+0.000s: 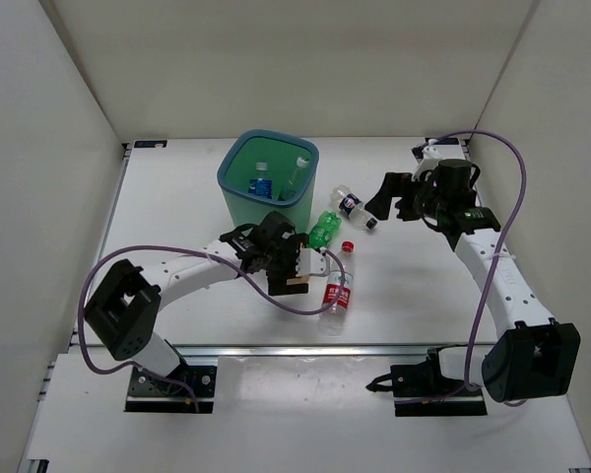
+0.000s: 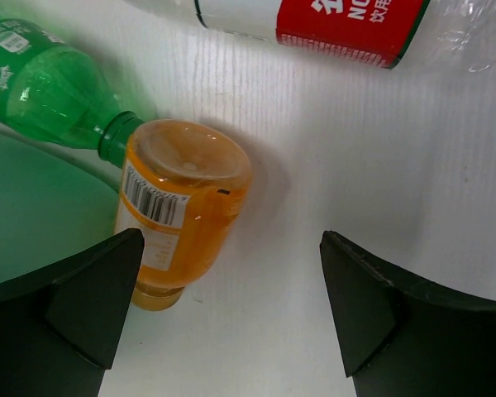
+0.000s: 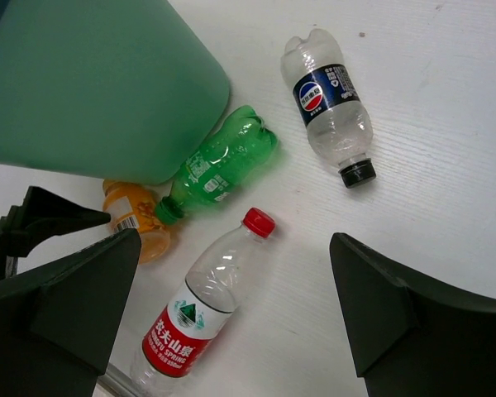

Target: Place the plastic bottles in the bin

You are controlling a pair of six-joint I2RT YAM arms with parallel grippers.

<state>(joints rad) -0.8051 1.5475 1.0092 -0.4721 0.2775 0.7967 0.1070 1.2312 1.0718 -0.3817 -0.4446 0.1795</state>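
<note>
The teal bin (image 1: 232,169) stands at the table's back middle with two bottles (image 1: 262,184) inside. By its near right side lie a green bottle (image 1: 325,227), a navy-labelled clear bottle (image 1: 355,207) and a red-labelled clear bottle (image 1: 340,286). A stubby orange bottle (image 2: 182,207) lies against the bin's foot, touching the green bottle's cap (image 2: 116,136). My left gripper (image 2: 231,306) is open and low over the table, its left finger beside the orange bottle. My right gripper (image 3: 236,314) is open and empty, high up near the navy-labelled bottle.
White walls close the table on the left, back and right. The bin wall (image 2: 33,207) is just behind my left gripper. Purple cables loop off both arms. A metal rail runs along the table's near edge (image 1: 305,350).
</note>
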